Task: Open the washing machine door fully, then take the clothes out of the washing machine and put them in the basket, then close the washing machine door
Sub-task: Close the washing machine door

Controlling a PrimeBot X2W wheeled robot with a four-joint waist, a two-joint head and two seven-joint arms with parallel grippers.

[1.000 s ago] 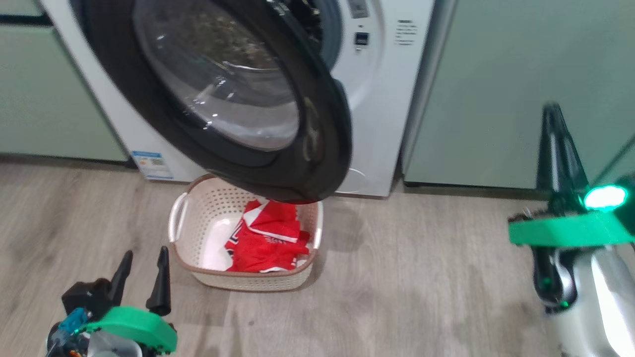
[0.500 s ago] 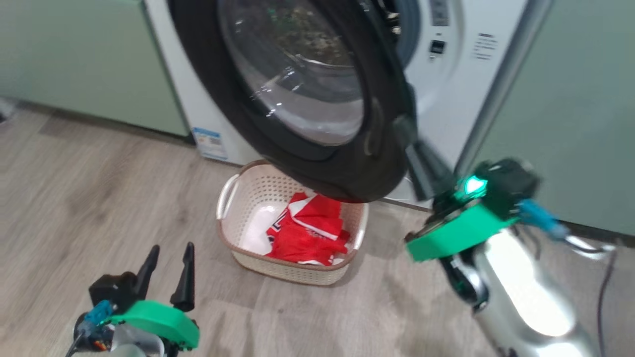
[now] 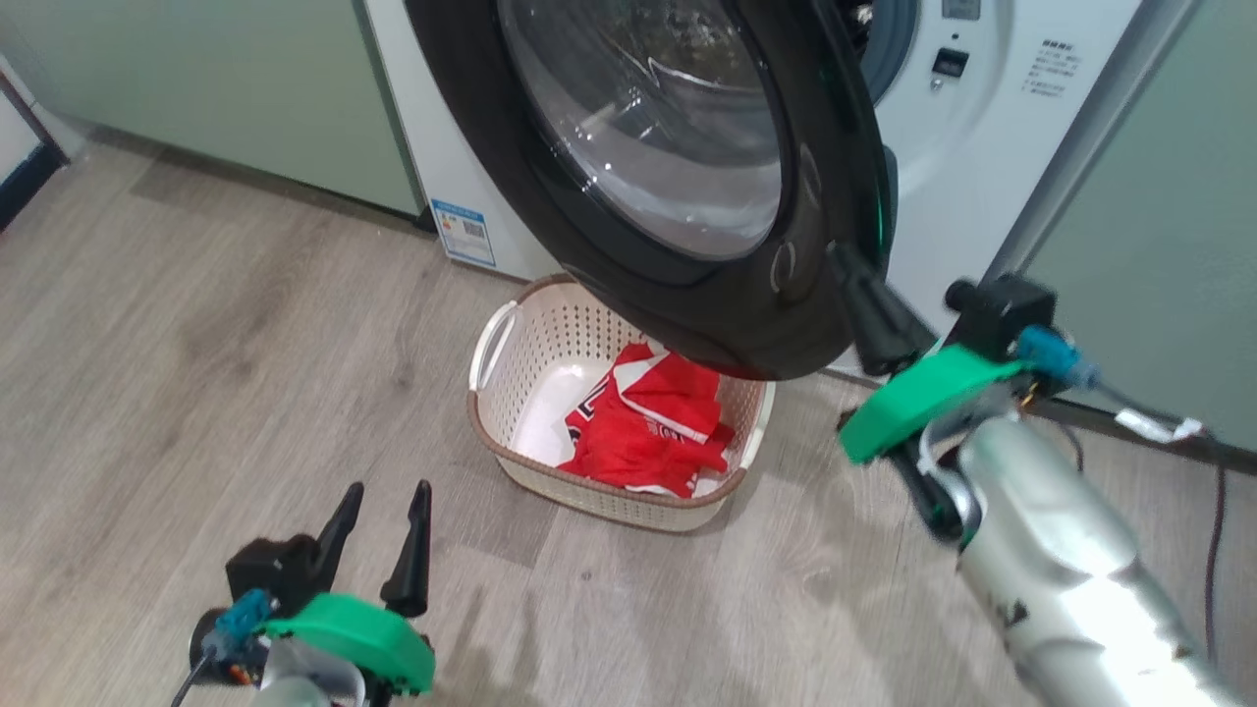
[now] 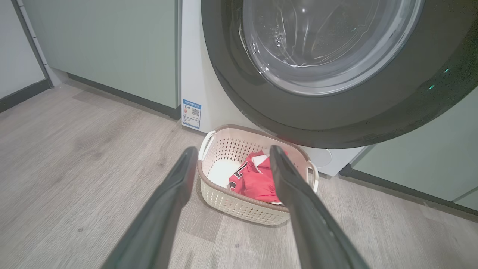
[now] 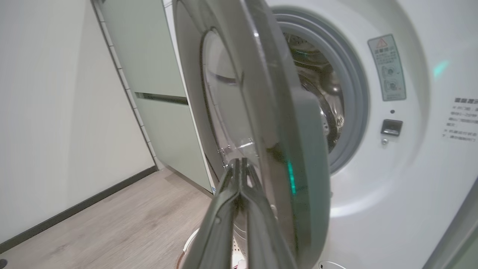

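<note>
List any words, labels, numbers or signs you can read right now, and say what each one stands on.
Nothing reads clearly enough to quote.
Blue label, low on the washing machine front: QR code and print, too small.
Warning sticker beside the drum opening: red triangle sign, text too small.
Printed lines on the front panel: blurred.
White mark on the clothes in the basket: perhaps a numeral, folded, unreadable.

- Grey wood-grain floor is carrying the basket, which is sitting just in front of the washing machine.
- The washing machine is standing on it between pale green cabinets.
</note>
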